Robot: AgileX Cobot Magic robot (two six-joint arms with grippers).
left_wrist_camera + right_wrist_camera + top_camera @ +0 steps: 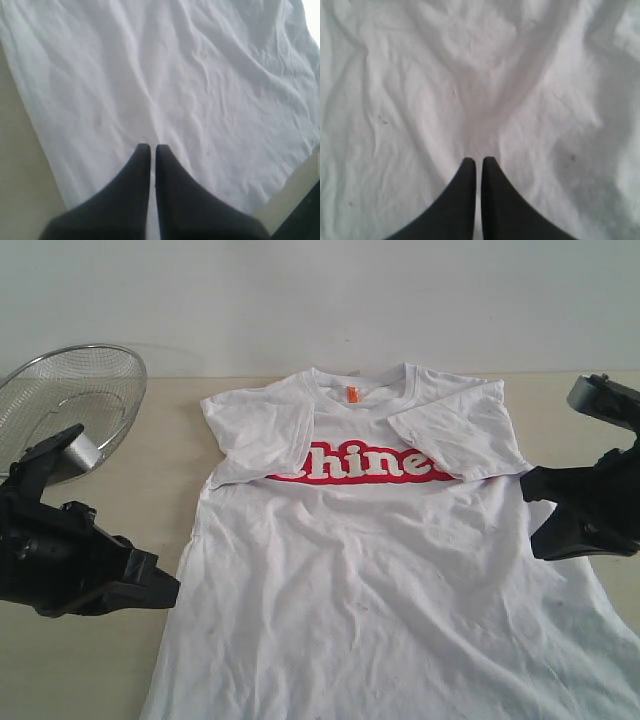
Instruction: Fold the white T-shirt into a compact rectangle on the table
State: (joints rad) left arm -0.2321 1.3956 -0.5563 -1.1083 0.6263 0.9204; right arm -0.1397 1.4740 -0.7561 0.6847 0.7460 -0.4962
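Lettering (365, 462) "hine", white on red, across white T-shirt (380, 580) chest

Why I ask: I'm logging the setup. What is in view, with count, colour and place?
white T-shirt: one, white with red-and-white lettering and an orange neck tag, spread on the table's middle, sleeves folded inward.
metal mesh strainer: one, silver, far left of the table in the exterior view.
table: one, pale beige, under everything.
left gripper: one, black, shut, at the shirt's left edge.
right gripper: one, black, shut, at the shirt's right edge.
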